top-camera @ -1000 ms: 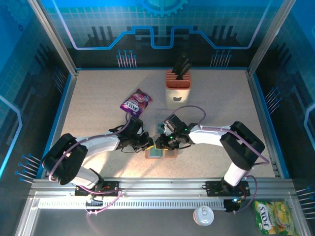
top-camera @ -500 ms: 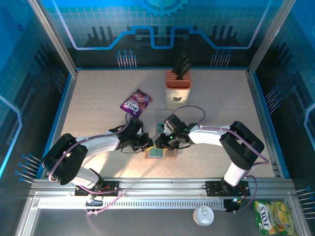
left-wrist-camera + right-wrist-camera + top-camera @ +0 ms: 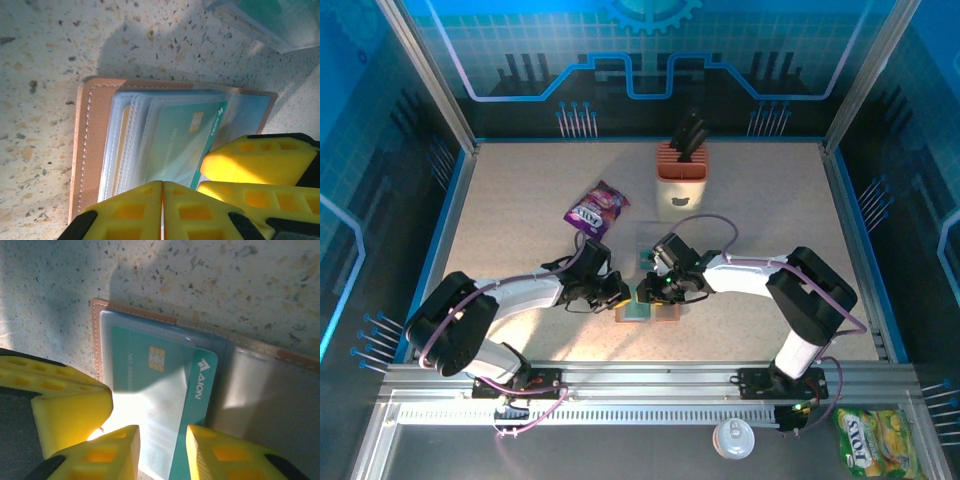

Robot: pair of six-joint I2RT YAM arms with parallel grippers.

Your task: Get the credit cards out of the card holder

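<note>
The card holder lies open on the table, brown rim around clear pockets. A teal credit card with a gold chip sticks partly out of its pocket. My right gripper stands over the card's free end, jaws a little apart with the card showing between them. Whether they pinch it I cannot tell. My left gripper is shut, its tips over the holder's clear pockets, close beside the right gripper's fingers.
A clear box with a teal card lies just behind the holder. A purple snack packet and a knife block stand further back. A cup lid and yellow packet lie beyond the front rail.
</note>
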